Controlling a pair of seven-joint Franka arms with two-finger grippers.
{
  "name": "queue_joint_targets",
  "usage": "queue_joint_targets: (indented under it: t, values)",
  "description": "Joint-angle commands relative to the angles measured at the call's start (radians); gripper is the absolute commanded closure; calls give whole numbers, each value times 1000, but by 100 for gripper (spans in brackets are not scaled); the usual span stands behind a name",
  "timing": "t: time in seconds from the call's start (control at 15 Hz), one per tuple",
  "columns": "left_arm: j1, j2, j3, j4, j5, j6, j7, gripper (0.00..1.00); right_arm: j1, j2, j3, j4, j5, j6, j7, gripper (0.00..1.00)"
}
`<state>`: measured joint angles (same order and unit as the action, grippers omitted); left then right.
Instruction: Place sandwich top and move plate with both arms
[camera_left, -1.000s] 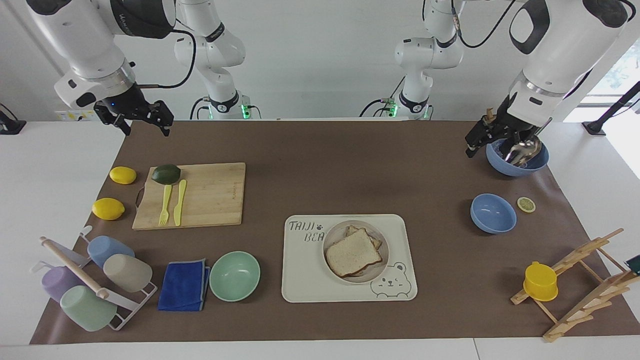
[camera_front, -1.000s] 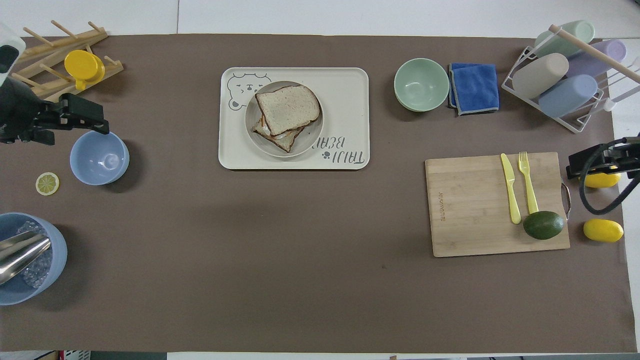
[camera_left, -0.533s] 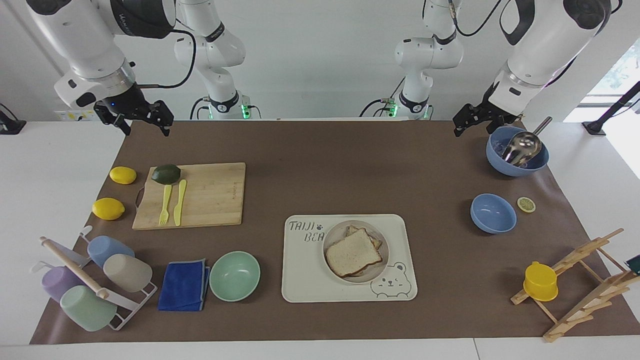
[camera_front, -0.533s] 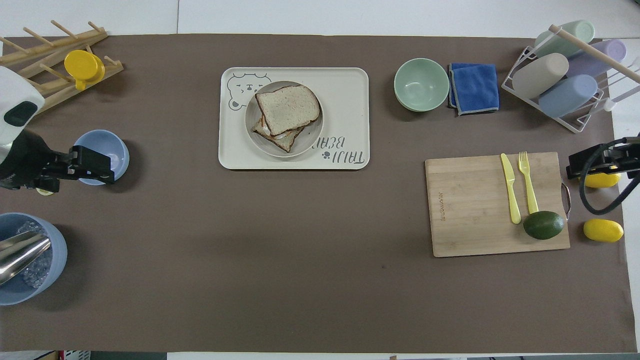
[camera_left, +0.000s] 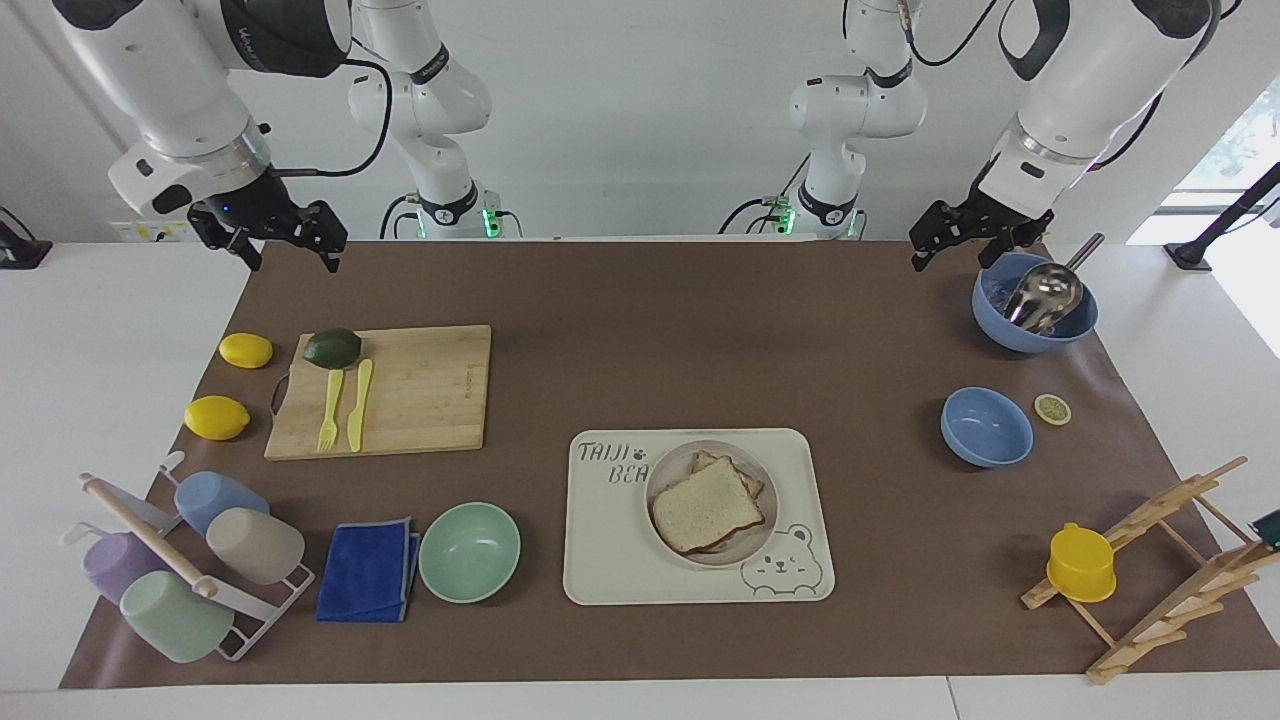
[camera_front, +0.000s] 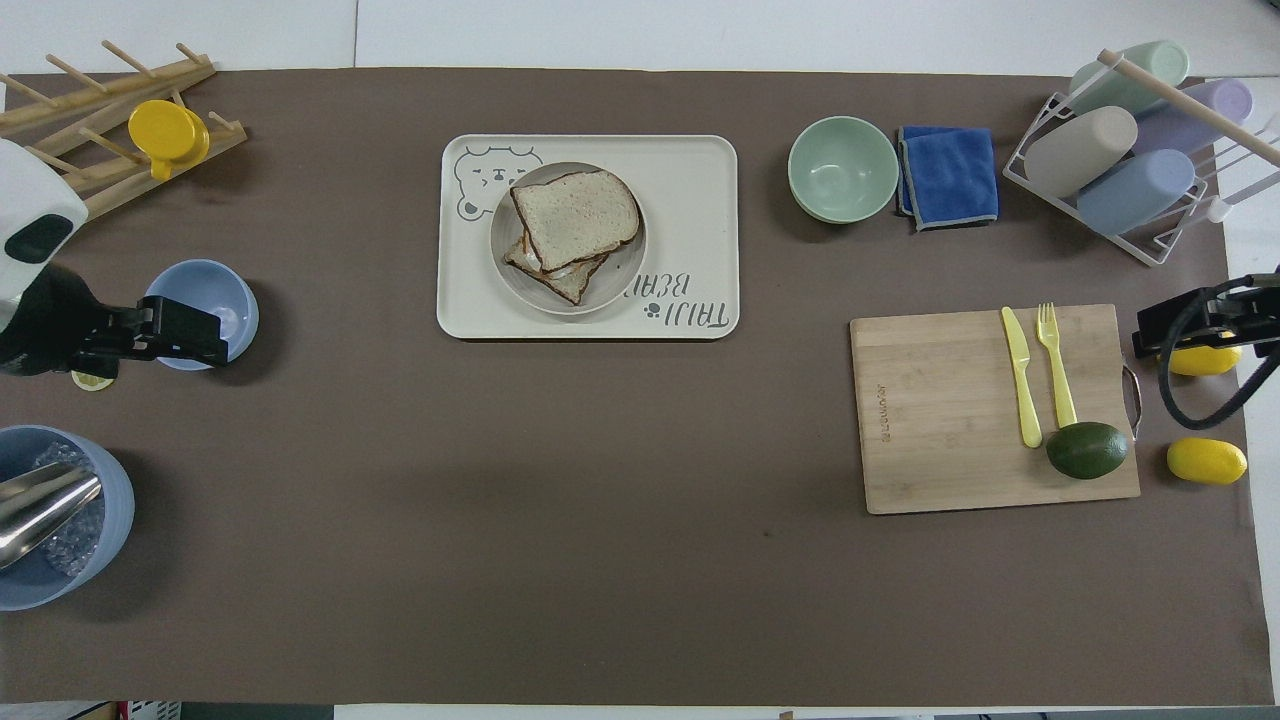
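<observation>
The facing camera looks down from high across the table toward the robots, the overhead camera looks steeply down from their end; both share the tray (camera_left: 610, 570) (camera_front: 700, 170).

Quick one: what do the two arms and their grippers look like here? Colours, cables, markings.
Both arms are glossy white with rounded jointed segments, black accent panels and silver wrist rings. The right arm has a black band with white lettering and a black cable looping off its wrist. The left arm trails black cables near the top. The left gripper and right gripper are matte black with two fingers. Green lights glow at the bases.
</observation>
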<state>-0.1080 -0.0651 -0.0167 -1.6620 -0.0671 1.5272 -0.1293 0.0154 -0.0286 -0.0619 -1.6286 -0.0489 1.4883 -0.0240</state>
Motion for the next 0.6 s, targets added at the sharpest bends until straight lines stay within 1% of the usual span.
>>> queue_joint_targets:
  t: [0.0,0.53]
  values:
    - [21,30,-31,21,21,-22,14,0,-14,-16,7,-11,26,-11,-11,0]
    - [18,33,-26,30,20,-28,19,0,-14,-16,7,-11,26,-11,-11,0]
